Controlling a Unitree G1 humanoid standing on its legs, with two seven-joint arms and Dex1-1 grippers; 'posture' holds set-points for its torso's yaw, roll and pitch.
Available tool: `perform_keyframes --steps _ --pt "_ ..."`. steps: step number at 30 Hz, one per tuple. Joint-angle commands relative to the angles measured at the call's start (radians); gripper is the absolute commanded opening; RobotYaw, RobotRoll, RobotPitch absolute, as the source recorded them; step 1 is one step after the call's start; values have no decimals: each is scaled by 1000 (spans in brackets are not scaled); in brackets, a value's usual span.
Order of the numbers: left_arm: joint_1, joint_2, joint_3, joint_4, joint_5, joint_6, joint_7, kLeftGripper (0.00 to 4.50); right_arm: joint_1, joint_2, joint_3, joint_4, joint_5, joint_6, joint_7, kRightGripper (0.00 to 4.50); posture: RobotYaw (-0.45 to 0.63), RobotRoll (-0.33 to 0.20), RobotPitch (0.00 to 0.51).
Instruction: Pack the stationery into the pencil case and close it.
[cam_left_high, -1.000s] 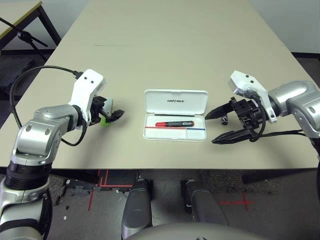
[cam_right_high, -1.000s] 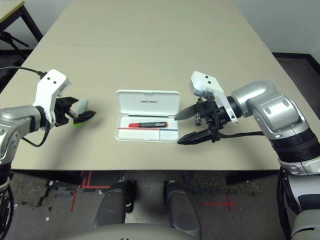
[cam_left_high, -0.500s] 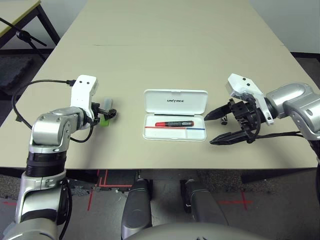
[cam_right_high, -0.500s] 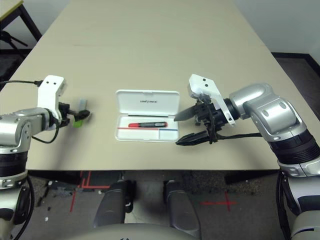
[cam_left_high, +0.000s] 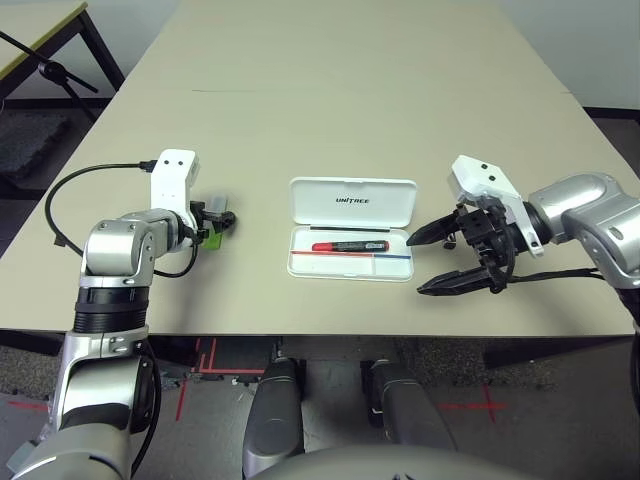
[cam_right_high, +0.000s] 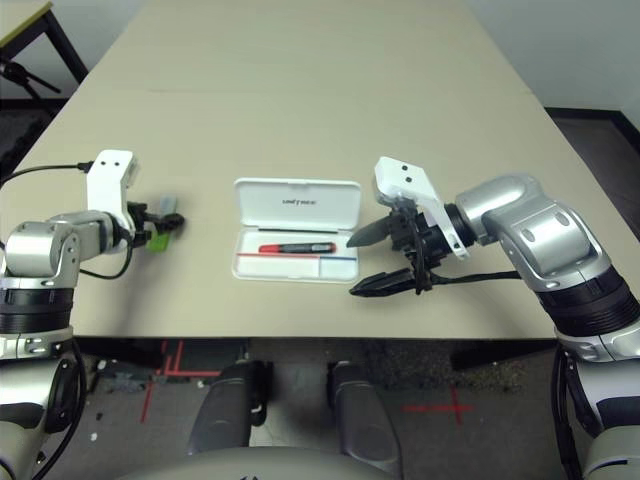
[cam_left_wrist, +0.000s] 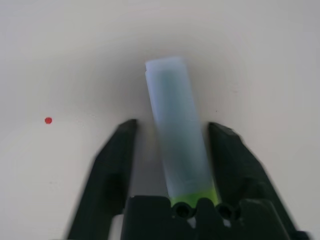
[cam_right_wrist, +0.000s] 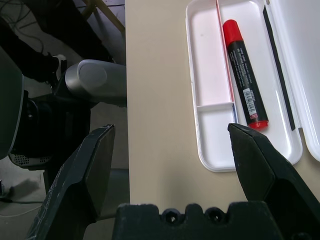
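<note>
Left wrist view shows the pale-and-lime-green stick (cam_left_wrist: 179, 135) lying on the bench (cam_left_wrist: 260, 55) at frame centre, its long axis running between the left gripper (cam_left_wrist: 172, 150)'s spread fingers (cam_left_wrist: 112, 165), untouched by either, while the right gripper (cam_left_high: 445, 258) hangs wide open by the pencil case (cam_left_high: 352, 232).

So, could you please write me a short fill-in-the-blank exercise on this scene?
1. The marker lies inside the open ____.
2. The pale stick has a ____ end.
3. The stick lies between the fingers of the ____ gripper.
4. The right gripper has its jaws ____.

Missing words: case; green; left; open
</note>
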Motion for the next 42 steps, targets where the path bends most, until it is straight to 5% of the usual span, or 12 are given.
perform_keyframes --steps 1,3,11,21,31,42 --pt "41 62 -56 -42 -10 -5 -74 1641 6 -8 7 -1 -2 -5 -5 4500 22 0 161" --pt "78 133 -97 -94 -20 -69 -166 1081 2 -8 8 7 -5 -9 -4 4500 28 0 162" --pt "196 354 -116 -193 -43 -386 -479 1091 -8 -6 15 38 -18 -29 1 4500 41 0 163" --pt "315 466 -95 -355 -143 -613 -797 1091 -17 -1 24 80 -45 -62 4 4500 44 0 159" --pt "191 397 -205 -461 -154 -590 -801 1091 -16 -5 31 105 -70 -92 11 4500 43 0 151" --pt "-11 171 -435 -410 -72 -561 -750 1091 -16 -3 34 122 -89 -111 8 4500 30 0 144"
